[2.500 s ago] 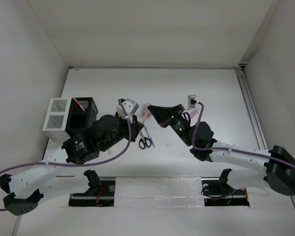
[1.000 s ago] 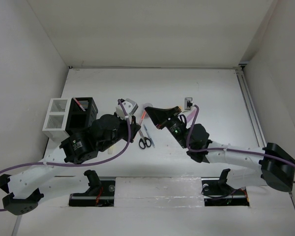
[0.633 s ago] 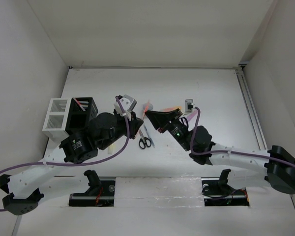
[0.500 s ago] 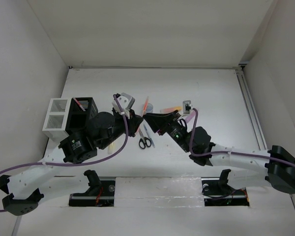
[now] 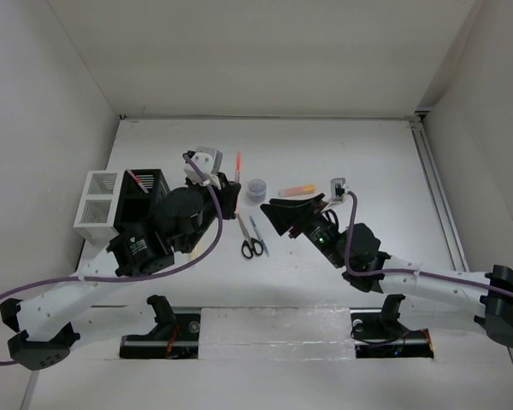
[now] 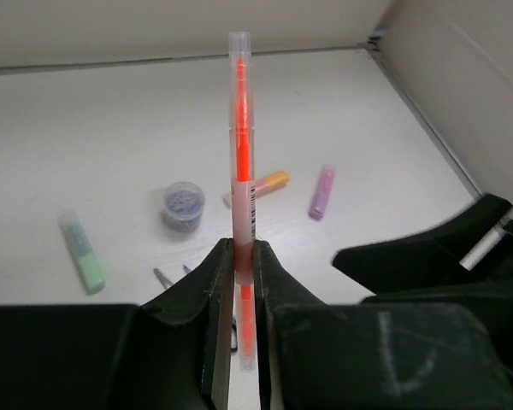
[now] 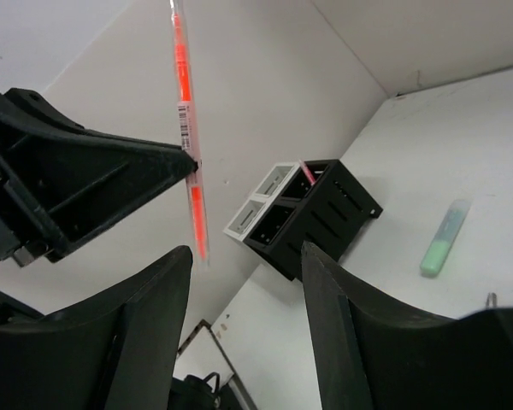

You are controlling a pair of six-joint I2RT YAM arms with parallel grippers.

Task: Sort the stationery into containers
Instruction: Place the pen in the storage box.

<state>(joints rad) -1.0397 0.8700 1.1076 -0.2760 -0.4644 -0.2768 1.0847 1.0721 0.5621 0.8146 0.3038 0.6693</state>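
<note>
While left pincer clamps thin orange-red pen upright at its lower half, right pincer gapes wide, holding nothing. Pen held above bench, right of black box. White box touches black box's left side. Scissors, round greyish pot, orange highlighter lie between arms. Green highlighter, purple highlighter also on bench.

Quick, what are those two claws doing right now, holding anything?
Left gripper: closed on the orange pen.
Right gripper: open, holding nothing.
</note>
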